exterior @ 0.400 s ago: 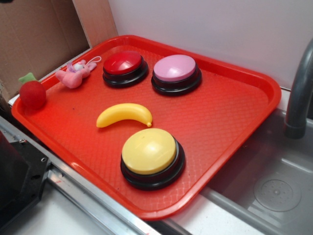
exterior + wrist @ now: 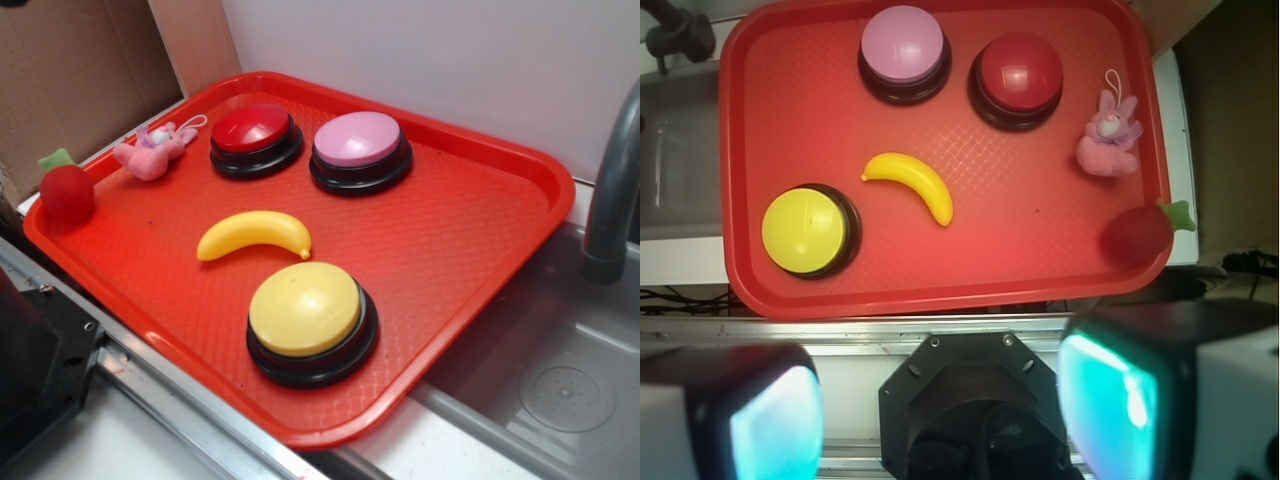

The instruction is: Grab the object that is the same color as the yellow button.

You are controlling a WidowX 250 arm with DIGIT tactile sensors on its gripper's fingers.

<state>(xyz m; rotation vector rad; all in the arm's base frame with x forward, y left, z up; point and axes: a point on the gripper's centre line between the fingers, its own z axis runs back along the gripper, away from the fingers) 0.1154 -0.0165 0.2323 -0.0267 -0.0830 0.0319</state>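
Your target, the yellow toy banana, lies flat on the red tray, roughly in the tray's middle and free of everything around it. In the exterior view its curve arches upward, with one tip pointing toward the tray's left side and the other ending just above the yellow button. That button sits just beside the banana, on the near side of the tray, its yellow dome on a black base; a narrow strip of tray shows between the two.

Farther back you have the red button and the pink button side by side near the far rim, well apart from the banana. A pink plush bunny lies left of the red button, and a red plush strawberry with a green leaf rests at the tray's left edge.

From the wrist view you see the end effector held high above and off the tray's near edge, over the metal rail. Its two fingers sit wide apart at the bottom corners of the frame, blurred, gripping nothing. To the tray's right lies a grey sink with a grey faucet.
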